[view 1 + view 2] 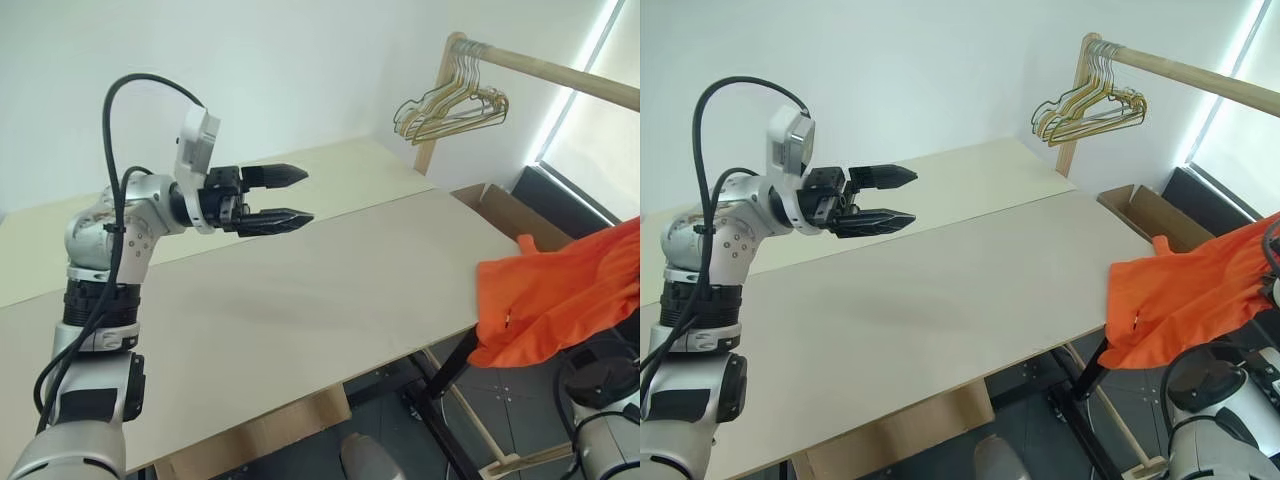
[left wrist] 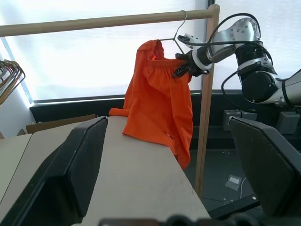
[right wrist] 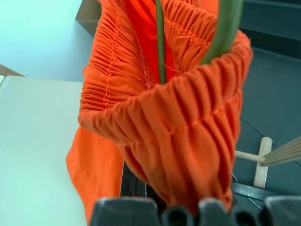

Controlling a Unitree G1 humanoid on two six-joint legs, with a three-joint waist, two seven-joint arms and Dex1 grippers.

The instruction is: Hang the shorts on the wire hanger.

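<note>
With the right gripper [image 2: 182, 69] clamped on the orange shorts' [image 2: 160, 101] waistband at three o'clock and the left gripper [image 1: 285, 196] spread empty, the gathered elastic could slide off the wire hanger [image 3: 160, 42].

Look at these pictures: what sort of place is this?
Probably an indoor laundry practice setup: a wooden garment rail carrying spare hangers, a plain table, and orange shorts by a bright window.
</note>
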